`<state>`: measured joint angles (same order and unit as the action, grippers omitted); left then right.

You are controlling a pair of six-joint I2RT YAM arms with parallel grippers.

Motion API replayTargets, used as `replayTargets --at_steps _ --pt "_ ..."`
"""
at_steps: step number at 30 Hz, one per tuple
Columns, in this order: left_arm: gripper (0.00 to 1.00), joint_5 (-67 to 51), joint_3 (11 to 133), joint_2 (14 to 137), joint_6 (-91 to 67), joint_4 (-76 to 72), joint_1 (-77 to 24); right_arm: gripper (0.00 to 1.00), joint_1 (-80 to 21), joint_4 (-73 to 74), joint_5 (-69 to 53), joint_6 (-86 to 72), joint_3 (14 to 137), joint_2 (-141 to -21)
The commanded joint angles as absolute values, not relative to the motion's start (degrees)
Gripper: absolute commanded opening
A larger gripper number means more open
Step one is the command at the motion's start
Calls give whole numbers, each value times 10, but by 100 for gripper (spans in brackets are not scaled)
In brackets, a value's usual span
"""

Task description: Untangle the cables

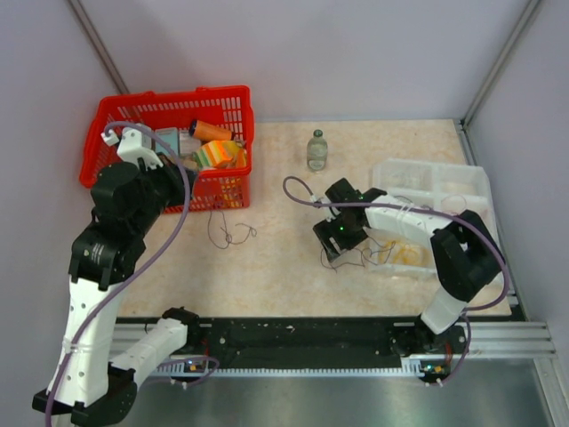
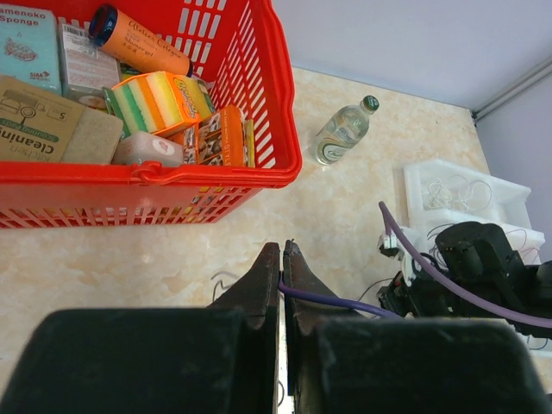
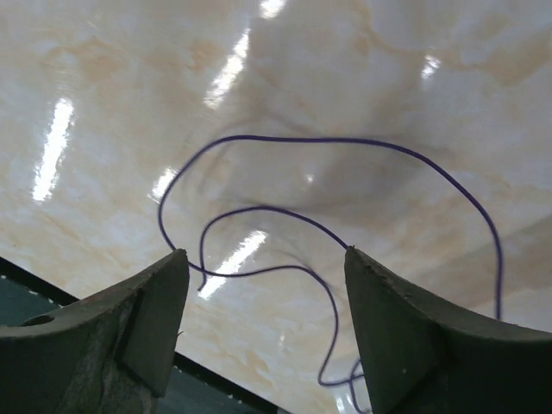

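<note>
Fig.: wrist views, nearest parts first. R gripper point(image 3: 263, 259): fingers wide apart, nothing held. A thin purple cable point(image 3: 345, 142) loops just beyond the tips and grazes or nearly grazes both. Its soft shadow on the marbled table point(image 1: 284, 267) suggests it hangs clear of the surface. L gripper point(image 2: 280, 250): jaws pressed together, w/ a purple strand issuing from the seam and running toward the R arm; judged to be pinched there. Outward, top view: the rest of the cables form a small dark tangle point(image 1: 360, 258) under the R gripper, just beside the clear compartment tray point(image 1: 436, 173). The strand from L hangs in a dark loop point(image 1: 227, 229) in front of the red basket point(image 1: 169, 98). A glass bottle point(image 1: 317, 149) stands well apart at the back. Step in hand (judgement): R takes the purple loop while L holds a separate strand. To do it well: centre one strand only btwn the pads and close fully. Then draw away from L slowly and low, checking the tangle doesn't ride along. If it lifts as a lump, stop and re-grip nearer the knot. Keep clear of the tray edge & bottle.
</note>
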<state>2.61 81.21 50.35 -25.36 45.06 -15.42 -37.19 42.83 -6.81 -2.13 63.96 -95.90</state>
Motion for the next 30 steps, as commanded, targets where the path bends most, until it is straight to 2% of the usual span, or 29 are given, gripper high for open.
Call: replayTargets --at_steps 1,6,10,11,13,14,18,23,30 --pt "0 28 815 496 -252 437 -156 78 -401 346 -149 -66 593 -937" --pt "0 33 817 494 -250 444 -156 81 -451 338 -42 -78 574 -940" --pt "0 37 815 490 -251 446 -156 78 -504 333 76 -91 551 -935" --pt "0 37 815 490 -251 446 -156 73 -511 331 94 -100 547 -937" --pt "0 37 815 489 -253 445 -156 51 -517 323 127 -113 544 -937" --pt "0 38 815 488 -253 445 -156 35 -518 316 128 -117 546 -938" --pt "0 40 812 483 -255 447 -156 0 -519 311 137 -127 607 -933" --pt "0 69 810 468 -249 457 -156 0 -515 339 131 -151 733 -854" --pt "0 68 775 448 -259 449 -156 0 -439 371 106 -226 895 -776"
